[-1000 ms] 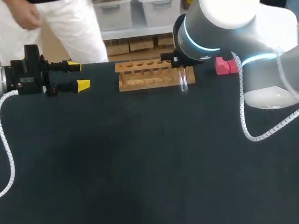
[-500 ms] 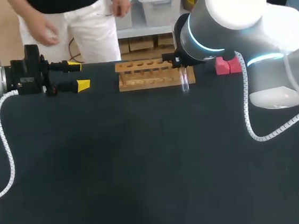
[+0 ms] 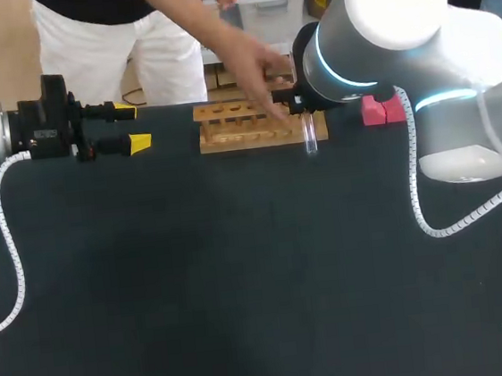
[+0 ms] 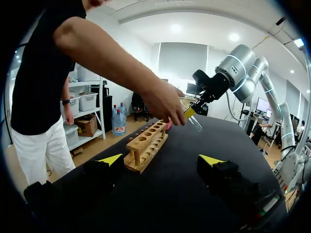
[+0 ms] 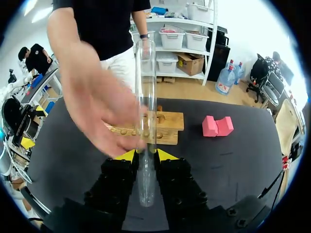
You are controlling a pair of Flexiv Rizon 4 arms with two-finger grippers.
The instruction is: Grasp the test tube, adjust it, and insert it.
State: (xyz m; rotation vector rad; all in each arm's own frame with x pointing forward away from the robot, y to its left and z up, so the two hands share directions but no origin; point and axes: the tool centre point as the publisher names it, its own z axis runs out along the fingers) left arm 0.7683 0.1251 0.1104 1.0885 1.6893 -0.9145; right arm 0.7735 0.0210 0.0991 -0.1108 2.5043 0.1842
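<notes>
1. The wooden rack (image 3: pixel 258 124) stands at the table's (image 3: pixel 242 270) 12 o'clock edge. A row of round holes runs along its top, and no tube shows in the holes that can be seen.
2. The test tube (image 5: pixel 146 121) is not in the rack. It is held at a strong slant, rounded end down, at the rack's 3 o'clock end. I cannot tell whether it touches the wood.
3. The right gripper (image 5: pixel 145 154) pinches the tube's lower half between its yellow tips. Its arm comes in from 3 o'clock and bends over the rack's end.
4. The left gripper (image 3: pixel 130 127) lies level at the rack's 9 o'clock, well apart from it. Its fingers are spread around nothing and point toward 3 o'clock.
5. A person's hand (image 3: pixel 257 75) reaches in from 12 o'clock over the rack, with its fingertips near the right gripper.
6. A pink block (image 3: pixel 379 110) sits at the tube's 3 o'clock.
</notes>
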